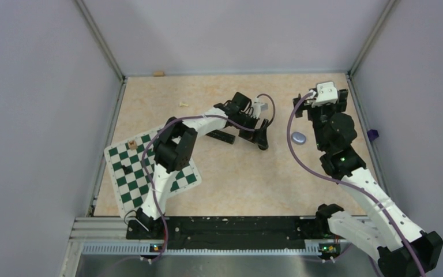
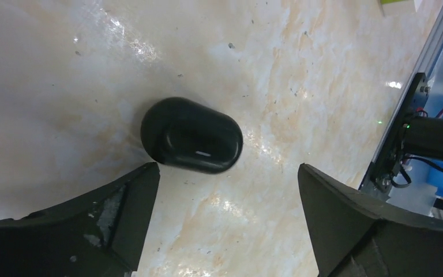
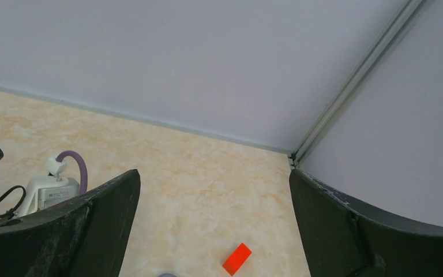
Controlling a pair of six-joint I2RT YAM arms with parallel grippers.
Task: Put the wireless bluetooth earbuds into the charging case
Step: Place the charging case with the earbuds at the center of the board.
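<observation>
A shut black oval charging case [image 2: 191,135] lies on the tabletop just beyond my left gripper's fingertips. My left gripper [image 2: 228,186] is open and empty, low over the table, with a finger on each side below the case. In the top view the left gripper [image 1: 260,137] sits mid-table and hides the black case. A pale purple oval case [image 1: 299,137] lies between the arms. My right gripper [image 3: 214,180] is open and empty, raised and facing the far right corner; it also shows in the top view [image 1: 303,107]. No earbuds show in any view.
A green-and-white chessboard [image 1: 176,183] lies at the left with a brown piece [image 1: 131,144] and a black piece [image 1: 126,171]. A small cream chess piece [image 1: 183,104] lies behind it. A red block [image 3: 237,258] lies ahead of the right gripper. Walls enclose three sides.
</observation>
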